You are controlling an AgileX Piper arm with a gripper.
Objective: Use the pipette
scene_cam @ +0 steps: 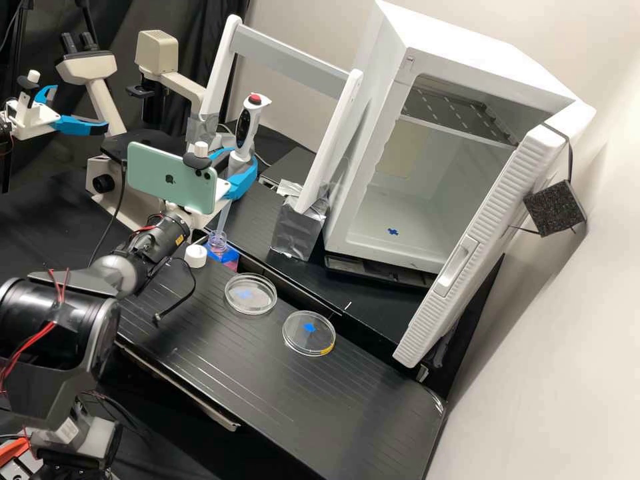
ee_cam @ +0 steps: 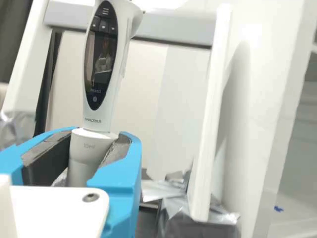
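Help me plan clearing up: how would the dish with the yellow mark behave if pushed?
The dish would probably slide rather than tip, being wide, shallow and flat-lying. Its thin, clear walls suggest something light, stiff and perhaps brittle.

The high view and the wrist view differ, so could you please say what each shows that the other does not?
High view: a phone, a microscope, an open bottle, a white cap and two dishes.
Wrist view: dark pads on the pincer, buttons on the pipette.
Both: the pincer shut on the pipette, a white frame and the cabinet.
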